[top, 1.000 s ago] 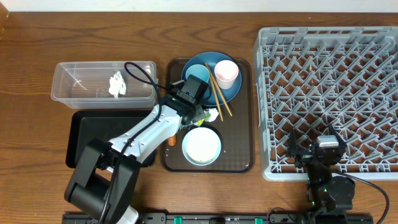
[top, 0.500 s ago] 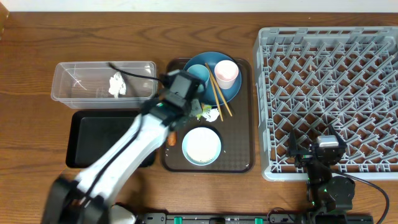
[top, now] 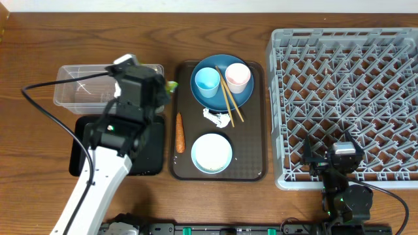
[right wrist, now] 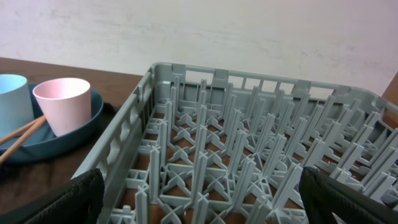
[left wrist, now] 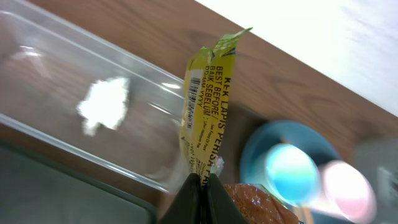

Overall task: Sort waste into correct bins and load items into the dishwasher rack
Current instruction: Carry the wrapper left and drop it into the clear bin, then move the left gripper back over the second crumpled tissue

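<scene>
The left gripper (left wrist: pixel 202 190) is hovering just left of the brown tray (top: pixel 253 166), above the tub (top: pixel 78 88). Its jaws are pressing together on 1 end of the wrapper (left wrist: pixel 206 102). The wrapper is sticking out from the fingertips, touching nothing else, and its free end is showing over the gap between the tub and the brown tray's far left corner. 1 paper wad (left wrist: pixel 102 106) is lying inside the tub.

The black bin (top: pixel 83 134) is sitting left of the brown tray, nearer the robot than the tub and partly under the left arm. The carrot (top: pixel 179 132) is lying inside the brown tray along its left edge. On its far half, the plate (top: pixel 215 98) is carrying the blue cup (top: pixel 207 81) and the pink cup (top: pixel 238 76), with the 2 chopsticks (top: pixel 228 101) lying across it. A second wad (top: pixel 217 117) is lying mid-tray by the chopsticks' near ends. The bowl (top: pixel 211 152) is sitting on the near half.

The rack (top: pixel 346 98) is standing right of the brown tray. The right gripper (right wrist: pixel 199 202) is resting at the rack's near edge, jaws spreading wide and gripping nothing.
</scene>
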